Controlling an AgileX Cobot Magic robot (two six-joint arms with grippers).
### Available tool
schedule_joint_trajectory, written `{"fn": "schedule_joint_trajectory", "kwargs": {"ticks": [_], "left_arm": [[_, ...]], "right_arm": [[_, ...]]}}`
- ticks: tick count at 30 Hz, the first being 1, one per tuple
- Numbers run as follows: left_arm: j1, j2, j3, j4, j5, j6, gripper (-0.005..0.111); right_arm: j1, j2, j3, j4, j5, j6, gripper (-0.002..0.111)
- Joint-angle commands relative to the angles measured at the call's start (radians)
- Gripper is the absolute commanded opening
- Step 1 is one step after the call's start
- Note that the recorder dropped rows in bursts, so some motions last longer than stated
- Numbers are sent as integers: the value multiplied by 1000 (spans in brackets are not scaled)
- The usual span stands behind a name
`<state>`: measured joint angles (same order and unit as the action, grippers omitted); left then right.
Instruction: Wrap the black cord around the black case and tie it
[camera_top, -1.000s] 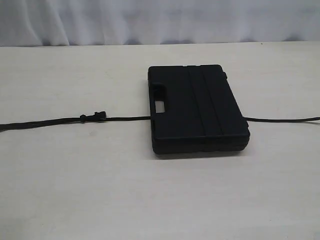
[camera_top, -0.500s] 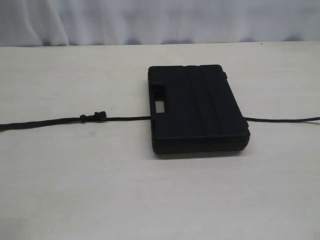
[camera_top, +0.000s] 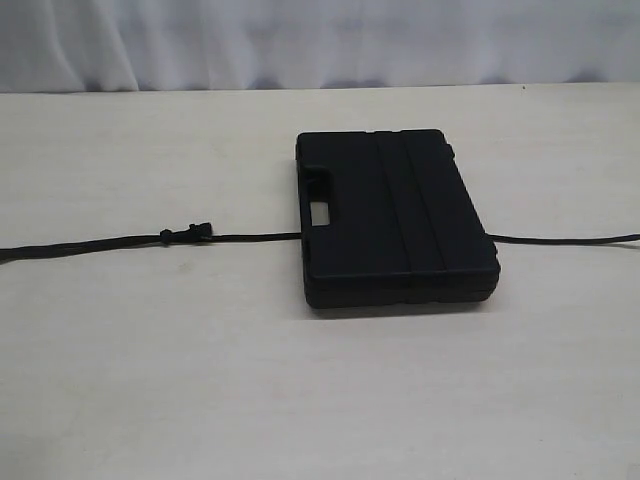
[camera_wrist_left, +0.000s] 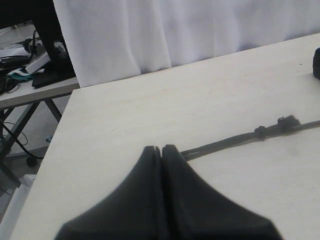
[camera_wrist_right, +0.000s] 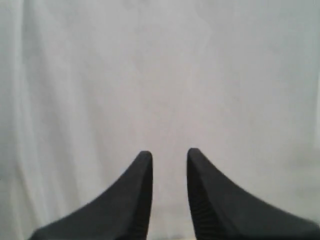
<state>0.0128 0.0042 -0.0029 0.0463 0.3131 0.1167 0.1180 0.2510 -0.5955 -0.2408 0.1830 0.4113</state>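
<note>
Unmoved black cord (camera_top: 250, 237); only wrist view shows right gripper (camera_wrist_right: 169, 153) parted.

The exterior view was softly and evenly lit, slightly hazy and low in contrast, so the black case (camera_top: 395, 215) showed little surface detail and cast only a thin dark shadow on the table (camera_top: 150, 380) along its near edge, with no glare. In the left wrist view the left gripper (camera_wrist_left: 161, 150), close to the lens, was a blurred dark mass, while the black cord (camera_wrist_left: 240, 138) beyond was fairly sharp and the white curtain (camera_wrist_left: 175, 30) was bright. The right wrist view was pale and washed out, the right gripper (camera_wrist_right: 169, 151) slightly soft against a featureless whitish backdrop (camera_wrist_right: 160, 60).
</note>
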Motion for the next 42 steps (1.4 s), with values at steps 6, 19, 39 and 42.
{"fn": "schedule_joint_trajectory", "kwargs": {"ticks": [6,19,39,42], "left_arm": [[0,-4,3,-2,-4,0,0],[0,-4,3,-2,-4,0,0],[0,-4,3,-2,-4,0,0],[0,-4,3,-2,-4,0,0]], "right_arm": [[0,606,-467,402,640,-488,54],[362,1260,-624,351,551,-444,45],[583,1927,-1242,48,820,-55,45],[579,1982,-1296,-4,878,-1,45]]}}
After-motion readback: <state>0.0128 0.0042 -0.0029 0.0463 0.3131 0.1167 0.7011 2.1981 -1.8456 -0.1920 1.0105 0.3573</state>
